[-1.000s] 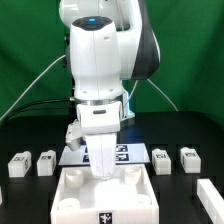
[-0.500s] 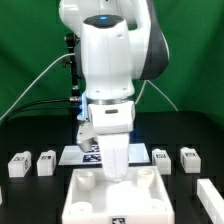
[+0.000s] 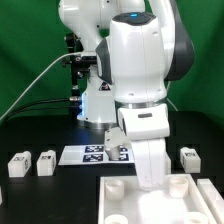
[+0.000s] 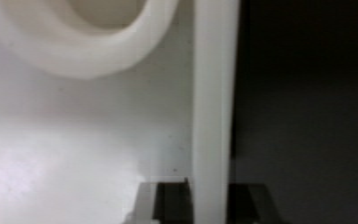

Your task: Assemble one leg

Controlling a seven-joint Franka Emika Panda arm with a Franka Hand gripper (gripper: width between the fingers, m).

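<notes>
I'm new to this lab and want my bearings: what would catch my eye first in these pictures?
The big white arm fills the exterior view's right, its jaws down astride a wall of the large white tray at the front. On the black table, two small white legs sit loose at the exterior view's left and another at its right. The marker board lies behind the tray.

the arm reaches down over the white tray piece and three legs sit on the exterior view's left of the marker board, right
Not quite. The exterior view shows two there, not three: one leg and another leg beside it, on the exterior view's left of the marker board. The rest holds: the arm reaches down over the white tray piece.
</notes>
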